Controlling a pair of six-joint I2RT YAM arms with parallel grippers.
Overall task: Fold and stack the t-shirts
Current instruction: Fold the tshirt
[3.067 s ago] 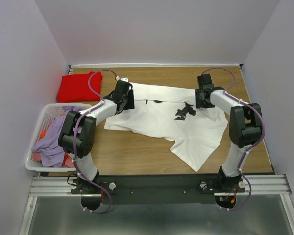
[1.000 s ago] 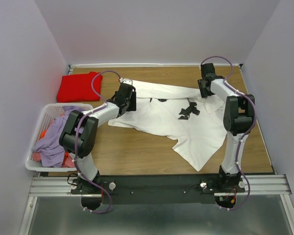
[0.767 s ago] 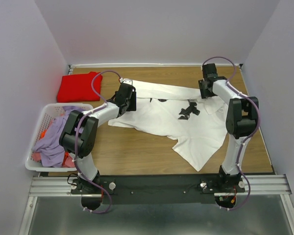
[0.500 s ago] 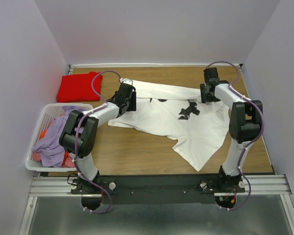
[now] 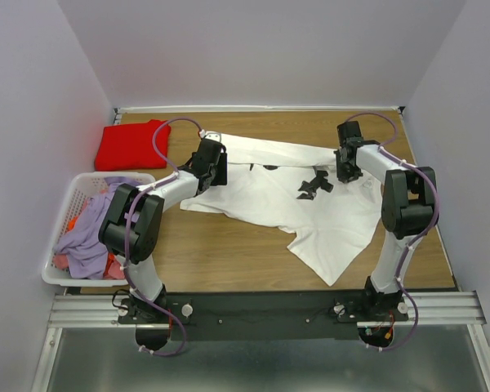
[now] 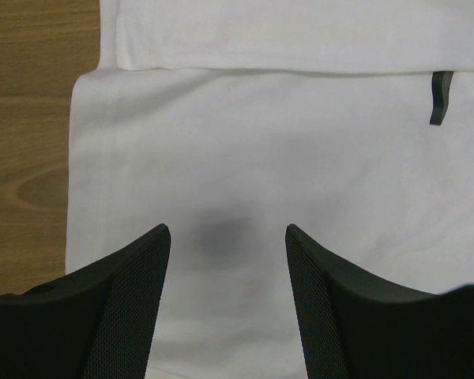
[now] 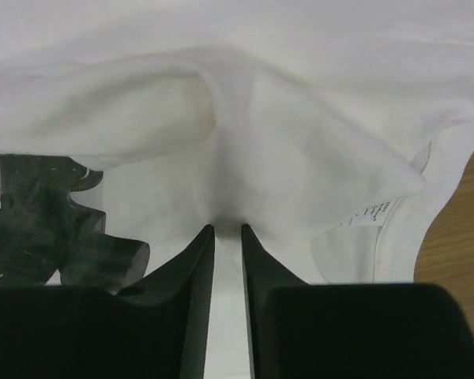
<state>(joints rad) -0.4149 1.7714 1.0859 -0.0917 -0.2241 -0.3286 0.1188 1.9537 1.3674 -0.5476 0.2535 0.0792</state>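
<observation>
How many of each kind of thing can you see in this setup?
white t-shirt: 1
red t-shirt: 1
laundry basket: 1
heap of clothes in it, too tangled to count: 1
left robot arm, right robot arm: 2
Total: 6

The white t-shirt (image 5: pixel 261 200) lies spread out but rumpled across the middle of the top view. Its black print (image 5: pixel 310 184) faces up, right of centre, and 1 corner trails toward the lower right. A raised fold bunches beside its neck label (image 7: pixel 371 212). The red t-shirt (image 5: pixel 131 145) sits folded flat at the upper left, apart from the white one.
</observation>
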